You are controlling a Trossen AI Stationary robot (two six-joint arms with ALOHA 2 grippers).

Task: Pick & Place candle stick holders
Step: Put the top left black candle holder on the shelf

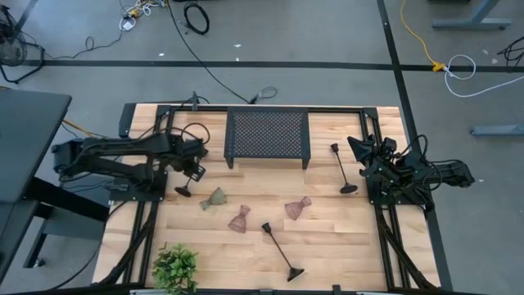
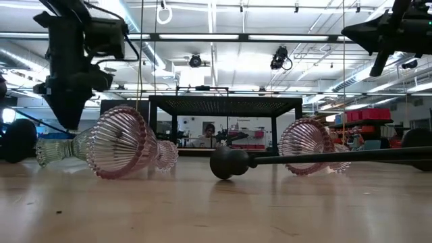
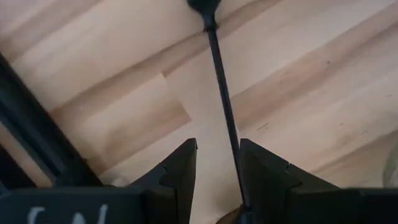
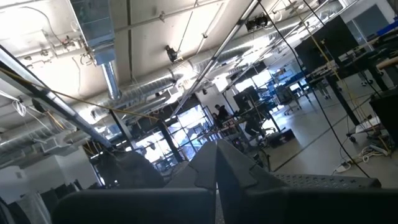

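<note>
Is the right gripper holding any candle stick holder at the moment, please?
No, the right gripper is shut on nothing, pointing sideways and slightly up.

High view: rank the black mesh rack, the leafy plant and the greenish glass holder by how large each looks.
1. The black mesh rack, clearly largest.
2. The leafy plant, partly cut off by the picture's edge.
3. The greenish glass holder, smallest.
The camera looks down at a slant, so nearer things look somewhat bigger.

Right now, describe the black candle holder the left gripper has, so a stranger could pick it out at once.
Start at the black mesh rack at the table's back edge and go to its left end, where the left gripper hangs. The holder is the thin black stem between its fingers, round foot on the wood. The other two black stems lie untouched, one near the right arm, one at the front.
</note>
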